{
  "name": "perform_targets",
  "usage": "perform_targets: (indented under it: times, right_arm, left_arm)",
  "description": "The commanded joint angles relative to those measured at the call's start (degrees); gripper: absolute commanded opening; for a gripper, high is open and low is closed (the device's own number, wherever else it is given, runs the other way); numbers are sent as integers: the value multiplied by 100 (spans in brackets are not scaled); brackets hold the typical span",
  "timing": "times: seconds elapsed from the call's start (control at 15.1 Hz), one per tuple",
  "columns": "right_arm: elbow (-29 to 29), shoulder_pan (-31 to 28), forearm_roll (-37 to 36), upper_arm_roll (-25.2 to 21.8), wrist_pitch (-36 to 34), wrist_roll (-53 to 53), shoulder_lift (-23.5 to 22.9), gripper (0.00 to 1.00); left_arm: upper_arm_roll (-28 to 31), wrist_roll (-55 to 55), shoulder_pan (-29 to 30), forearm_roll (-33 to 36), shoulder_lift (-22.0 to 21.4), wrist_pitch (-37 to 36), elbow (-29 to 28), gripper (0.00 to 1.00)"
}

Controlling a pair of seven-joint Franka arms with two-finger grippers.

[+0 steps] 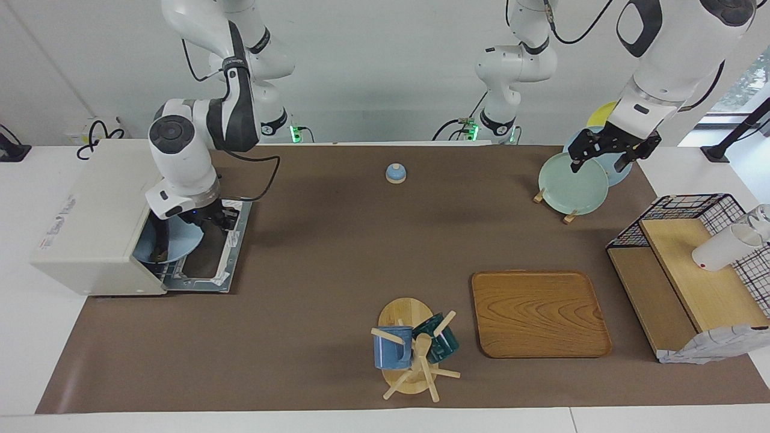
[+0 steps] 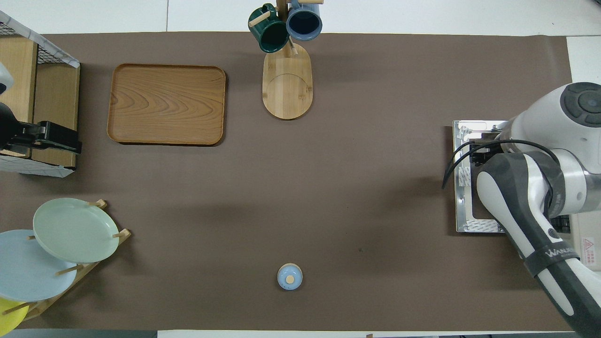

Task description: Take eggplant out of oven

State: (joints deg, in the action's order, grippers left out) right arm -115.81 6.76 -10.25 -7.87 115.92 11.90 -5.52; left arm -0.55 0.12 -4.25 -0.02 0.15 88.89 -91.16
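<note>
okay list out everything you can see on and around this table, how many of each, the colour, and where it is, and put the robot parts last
oven: 1, cream-white, door folded down open, right arm's end of the table
plate in the oven's mouth: 1, pale blue; a dark long shape lies on it, possibly the eggplant, mostly hidden
wooden tray: 1, brown, farther from the robots than the plate rack
mug tree: 1, light wood, with 1 blue mug and 1 dark green mug
small lid: 1, blue with a tan knob, near the robots
plate rack: 1, wooden, holding 1 green, 1 blue, 1 yellow plate
wire shelf: 1, black with wooden boards, left arm's end
white cup: 1, on the shelf
right gripper: reaching into the oven
left gripper: waiting near the wire shelf
</note>
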Motion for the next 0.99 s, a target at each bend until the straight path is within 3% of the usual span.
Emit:
perform_targets:
  times: [0.0, 0.13, 0.26, 0.4, 0.46, 0.53, 0.73, 0.93]
  right_arm:
    - [-248, -438, -100, 58, 245, -266, 51, 50]
    - [-634, -518, -100, 58, 710, -407, 165, 49]
    - [-899, -580, -100, 58, 1116, -504, 235, 37]
    - [-900, -536, -100, 58, 1126, -504, 235, 34]
    - [-900, -536, -91, 58, 1135, -522, 235, 24]
    - [-900, -518, -100, 58, 1117, -609, 244, 0]
    - [-664, -160, -100, 110, 838, -882, 192, 0]
    - [134, 875, -73, 111, -40, -367, 16, 0]
  left_arm:
    - [-7, -21, 21, -33, -24, -118, 46, 100]
    - [-7, -21, 21, -33, -24, -118, 46, 100]
    - [-7, -12, 21, -33, -24, -118, 46, 100]
    - [-7, -21, 21, -33, -24, -118, 46, 100]
    - [-7, -21, 21, -33, -33, -118, 46, 100]
    - [-7, -21, 21, -33, -33, -118, 46, 100]
    - [-7, -21, 21, -33, -24, -118, 46, 100]
    - [-7, -12, 21, -33, -33, -118, 46, 100]
